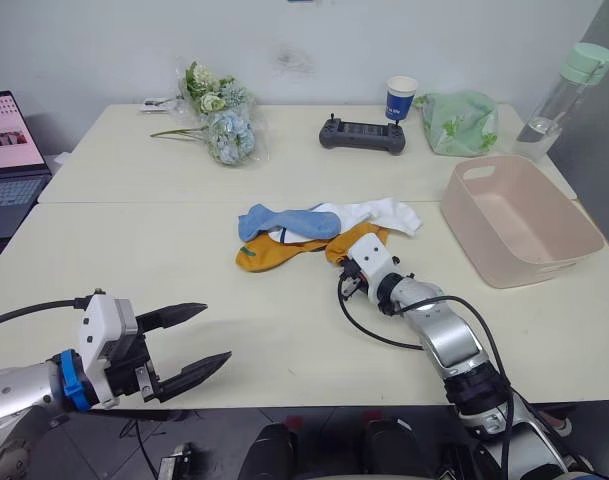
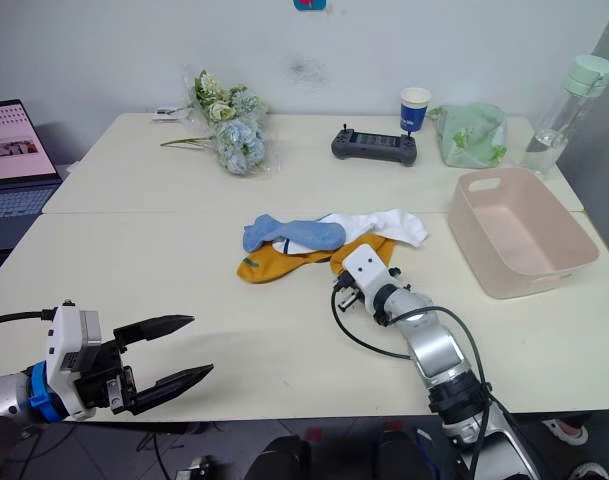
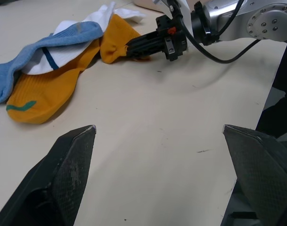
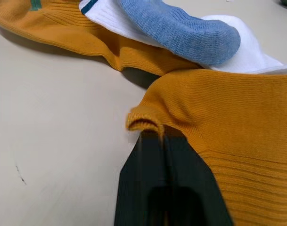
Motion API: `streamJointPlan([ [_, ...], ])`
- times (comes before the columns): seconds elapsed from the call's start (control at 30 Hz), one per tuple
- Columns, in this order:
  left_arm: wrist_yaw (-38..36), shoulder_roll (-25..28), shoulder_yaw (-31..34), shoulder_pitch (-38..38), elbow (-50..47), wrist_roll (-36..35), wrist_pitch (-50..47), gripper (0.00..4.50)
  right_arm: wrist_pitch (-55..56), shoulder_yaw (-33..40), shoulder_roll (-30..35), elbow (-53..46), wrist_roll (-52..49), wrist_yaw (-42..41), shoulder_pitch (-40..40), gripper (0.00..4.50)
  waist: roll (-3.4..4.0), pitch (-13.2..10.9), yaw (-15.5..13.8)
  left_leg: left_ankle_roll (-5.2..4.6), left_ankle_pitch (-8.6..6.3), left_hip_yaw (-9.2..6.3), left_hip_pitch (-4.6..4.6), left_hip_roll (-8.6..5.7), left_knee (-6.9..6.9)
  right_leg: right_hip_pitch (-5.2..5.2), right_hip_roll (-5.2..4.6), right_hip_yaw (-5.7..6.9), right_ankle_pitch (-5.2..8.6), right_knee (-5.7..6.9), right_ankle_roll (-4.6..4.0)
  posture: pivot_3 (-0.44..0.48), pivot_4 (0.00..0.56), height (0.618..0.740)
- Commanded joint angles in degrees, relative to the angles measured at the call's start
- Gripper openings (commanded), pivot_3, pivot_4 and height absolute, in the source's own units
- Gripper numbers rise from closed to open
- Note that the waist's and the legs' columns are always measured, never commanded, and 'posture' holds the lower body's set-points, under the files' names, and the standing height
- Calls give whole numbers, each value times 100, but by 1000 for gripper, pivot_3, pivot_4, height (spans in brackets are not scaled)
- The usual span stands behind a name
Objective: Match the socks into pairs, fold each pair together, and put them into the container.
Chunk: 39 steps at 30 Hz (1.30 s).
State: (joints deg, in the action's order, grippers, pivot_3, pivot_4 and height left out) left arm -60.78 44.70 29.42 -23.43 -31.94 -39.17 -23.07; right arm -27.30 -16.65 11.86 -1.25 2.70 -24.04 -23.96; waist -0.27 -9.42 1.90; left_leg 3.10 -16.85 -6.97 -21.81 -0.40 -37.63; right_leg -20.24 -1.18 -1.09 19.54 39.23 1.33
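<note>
The socks lie in a loose heap at mid-table: a light blue sock across a white sock, with a mustard-orange sock below them. A second mustard-orange sock sits at the heap's right. My right gripper is shut on a pinched fold of this sock's edge, low on the table. My left gripper hangs open and empty near the front left edge, far from the heap. The pale pink container stands empty at the right.
Along the back of the table are a flower bunch, a black controller, a blue paper cup, a pale green cloth bag and a clear bottle. A laptop sits at the far left.
</note>
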Motion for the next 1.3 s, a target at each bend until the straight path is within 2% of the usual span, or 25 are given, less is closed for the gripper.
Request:
streamJointPlan([
  [0.03,-18,-55,13,-7,-13,-6,135,4500,-203,342,131,-706,-337,-285,-172,25,0,0,-2,0,0,0,0,0,0,0,0,0,0,0,0,0,150,740],
  [0.27,-1,-18,-4,100,25,-34,56,4500,-1077,1082,812,-1596,-1186,-1002,-492,25,2,-2,-3,-5,-3,-3,-1,1,0,1,-1,1,0,-1,0,0,150,740],
  [0.4,0,10,-22,177,36,-55,-4,4500,-1592,1594,1143,-1696,-1768,-1232,-704,25,2,-1,-5,-15,-8,-3,0,1,0,2,-1,2,0,-3,0,0,150,740],
  [0.5,51,47,-94,338,-27,-135,-103,4500,-2010,2256,1684,-1788,-2355,-1586,-876,25,6,-5,-6,-20,-11,-5,-2,1,3,3,-1,4,0,-5,0,0,150,740],
  [0.7,-26,173,-278,666,18,-199,-215,4500,-2788,3054,2759,-2237,-3314,-2032,-978,25,21,-14,-20,-22,-12,-1,-7,-2,3,5,-6,4,0,-13,0,0,150,740],
  [0.83,-130,266,-338,732,-1,-268,-286,4500,-3087,3140,3078,-2492,-3718,-2032,-932,25,22,-14,22,-27,-15,3,-3,4,6,4,-2,1,0,-11,0,0,150,740],
  [1.0,-264,340,-306,677,-83,-352,-347,4500,-3211,3243,3152,-2646,-3908,-1686,-1006,25,22,-15,11,-27,-15,6,-4,3,6,4,-2,-2,0,-10,0,0,150,740],
  [1.1,-350,363,-266,592,-100,-382,-350,4500,-3414,3768,3636,-2142,-3957,-1630,-1173,25,31,-22,-16,-27,-14,7,-8,0,4,3,-5,-2,0,-13,0,0,150,740],
  [1.3,-397,375,-403,759,-111,-362,-313,4500,-3438,3900,4501,-1962,-4123,-1991,-916,25,33,-24,-37,-27,-15,9,-11,-2,4,5,-9,0,0,-21,0,0,150,740],
])
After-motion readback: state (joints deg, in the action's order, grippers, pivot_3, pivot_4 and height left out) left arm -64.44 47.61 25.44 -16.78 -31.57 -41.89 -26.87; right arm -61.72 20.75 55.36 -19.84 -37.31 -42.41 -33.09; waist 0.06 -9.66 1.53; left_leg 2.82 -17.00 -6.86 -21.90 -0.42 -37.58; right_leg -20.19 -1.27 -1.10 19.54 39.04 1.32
